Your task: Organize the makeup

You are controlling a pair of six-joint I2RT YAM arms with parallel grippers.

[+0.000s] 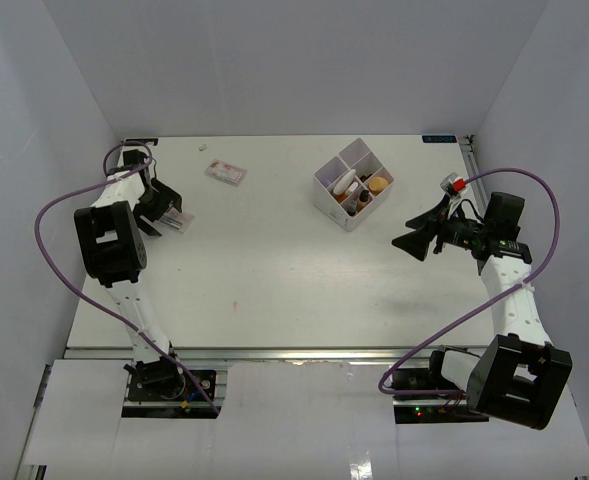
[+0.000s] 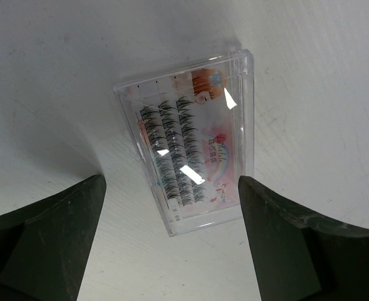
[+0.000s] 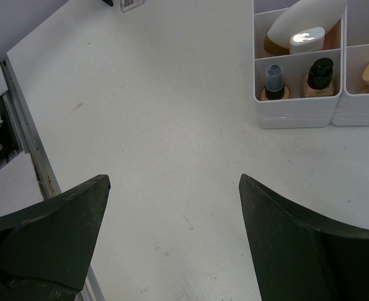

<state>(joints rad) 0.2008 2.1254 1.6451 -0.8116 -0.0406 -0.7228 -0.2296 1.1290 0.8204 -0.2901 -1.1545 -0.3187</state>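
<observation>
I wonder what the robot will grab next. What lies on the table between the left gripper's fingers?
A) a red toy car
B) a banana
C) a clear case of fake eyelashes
C: the left wrist view shows a clear case with rows of dark lashes, lying flat between the fingers of the open left gripper.
</observation>
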